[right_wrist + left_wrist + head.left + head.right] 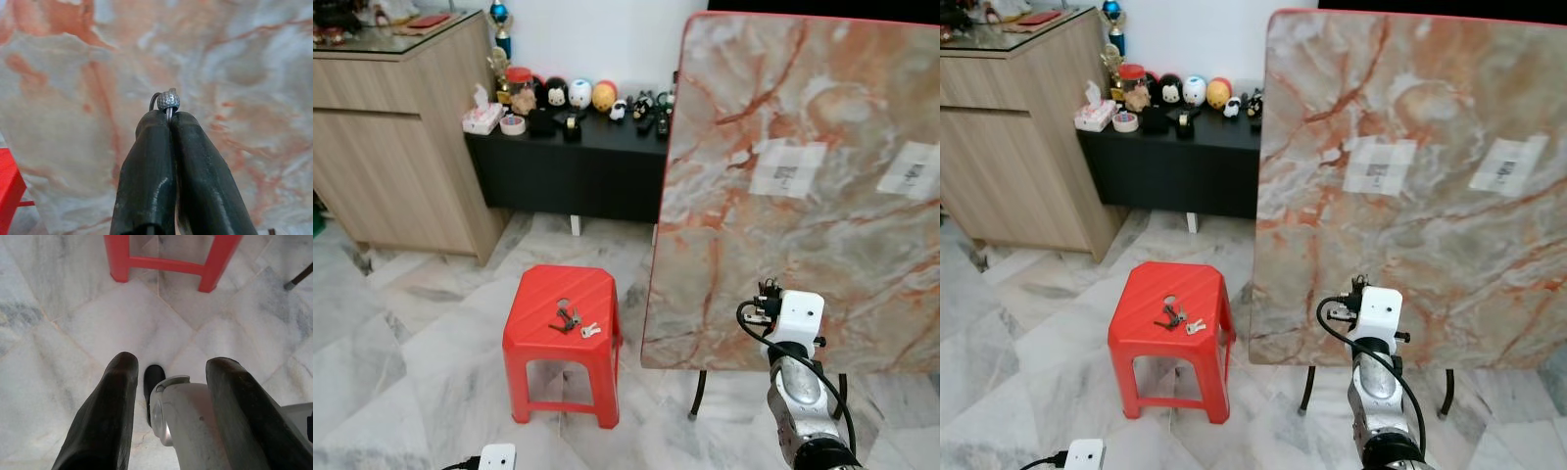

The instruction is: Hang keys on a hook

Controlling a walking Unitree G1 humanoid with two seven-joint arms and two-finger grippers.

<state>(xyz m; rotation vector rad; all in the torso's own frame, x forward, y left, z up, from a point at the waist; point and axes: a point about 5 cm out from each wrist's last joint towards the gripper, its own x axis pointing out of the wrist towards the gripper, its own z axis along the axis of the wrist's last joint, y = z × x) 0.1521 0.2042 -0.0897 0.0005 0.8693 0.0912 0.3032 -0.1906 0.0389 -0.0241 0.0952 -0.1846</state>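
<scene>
A bunch of keys (572, 319) lies on top of a red plastic stool (540, 292) on the marble floor. My right gripper (168, 115) is raised in front of the upright marble slab (803, 196), to the right of the stool. Its fingers (151, 147) are shut on a small metal hook (167, 101) with a round knobbed tip and a thin wire curve. The right wrist (799, 319) stands close to the slab's lower part. My left gripper (171, 367) hangs low over the floor, open, with nothing between its fingers.
The slab stands tilted on thin black legs (699, 392). A low black cabinet (570, 166) with figurines and a tissue box stands at the back wall. A wooden cabinet (391, 147) is at the left. Open floor (411, 372) lies before the stool.
</scene>
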